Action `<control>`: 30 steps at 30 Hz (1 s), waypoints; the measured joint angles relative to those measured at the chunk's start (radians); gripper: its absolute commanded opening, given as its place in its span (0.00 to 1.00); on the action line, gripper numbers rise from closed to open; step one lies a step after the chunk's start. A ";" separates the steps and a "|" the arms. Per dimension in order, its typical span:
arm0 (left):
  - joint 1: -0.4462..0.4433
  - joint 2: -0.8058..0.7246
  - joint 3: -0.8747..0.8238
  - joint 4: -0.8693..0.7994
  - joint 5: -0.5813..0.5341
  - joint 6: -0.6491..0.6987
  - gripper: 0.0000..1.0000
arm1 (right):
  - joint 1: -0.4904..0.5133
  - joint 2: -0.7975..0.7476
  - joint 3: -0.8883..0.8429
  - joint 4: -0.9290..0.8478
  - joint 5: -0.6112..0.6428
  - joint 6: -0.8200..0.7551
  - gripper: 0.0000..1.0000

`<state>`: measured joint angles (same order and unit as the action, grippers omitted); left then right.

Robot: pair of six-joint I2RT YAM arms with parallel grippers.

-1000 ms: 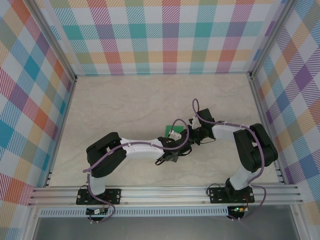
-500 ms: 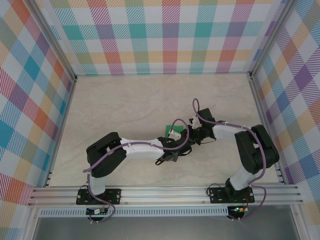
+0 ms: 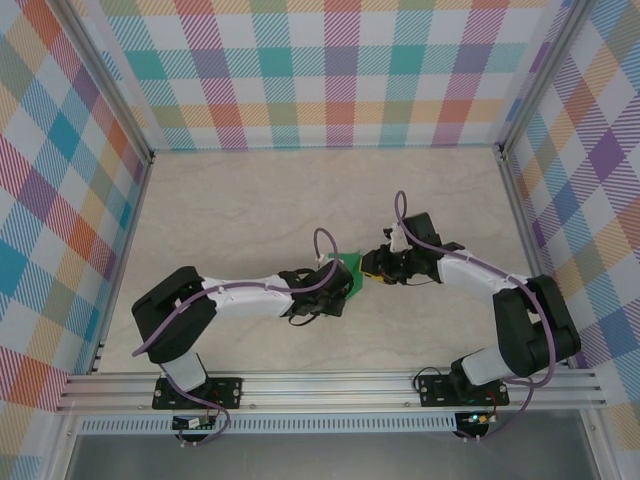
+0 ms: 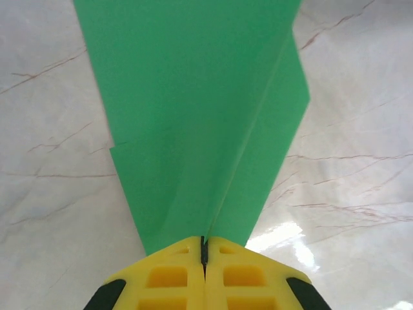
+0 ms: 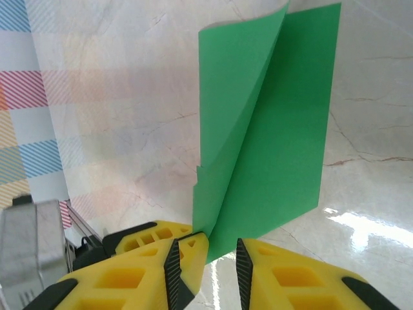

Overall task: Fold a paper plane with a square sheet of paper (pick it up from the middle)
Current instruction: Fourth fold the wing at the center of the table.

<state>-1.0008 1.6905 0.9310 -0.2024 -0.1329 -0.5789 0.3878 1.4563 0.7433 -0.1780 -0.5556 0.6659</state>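
The green sheet of paper [image 4: 193, 116] sits near the middle of the marbled surface [image 3: 250, 210], between the 2 arms. It is already folded lengthwise into a narrow wedge, with 1 sharp crease running down to the left gripper [image 4: 204, 248]. That gripper is clenched on the paper's near end, its yellow fingers pressed together with the crease pinched in the seam. The right gripper [image 5: 221, 255] meets the sheet from the opposite side. Its jaws stand apart with a clear gap, and the paper's lower corner dips into that gap without being squeezed, so I judge it released rather than grasping. From the right wrist, 1 flap curls away from the layer behind it, so the fold is loose. The work looks to be in the middle folding stage: lengthwise creases exist, but the shape is not yet a slim dart. The next move probably calls for the right gripper to take or press the free flap once the left lets go of the crease, since the thin paper could twist or slip. The sheet is plain, and no brand, label or lettering can be read on it, the grippers or the checked walls [image 3: 320, 70].
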 measured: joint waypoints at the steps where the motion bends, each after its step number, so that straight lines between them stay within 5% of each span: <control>1: 0.014 -0.007 -0.016 0.025 0.029 -0.001 0.05 | 0.000 0.000 -0.006 0.005 -0.009 0.000 0.28; 13: 0.153 -0.066 -0.219 0.279 0.275 -0.065 0.05 | 0.070 0.119 0.002 0.083 -0.070 0.007 0.18; 30: 0.222 -0.098 -0.290 0.413 0.391 -0.113 0.06 | 0.126 0.278 0.100 0.169 -0.126 0.039 0.14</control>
<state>-0.7792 1.5921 0.6415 0.2104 0.2584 -0.6922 0.5133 1.7340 0.8429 -0.0090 -0.6815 0.7052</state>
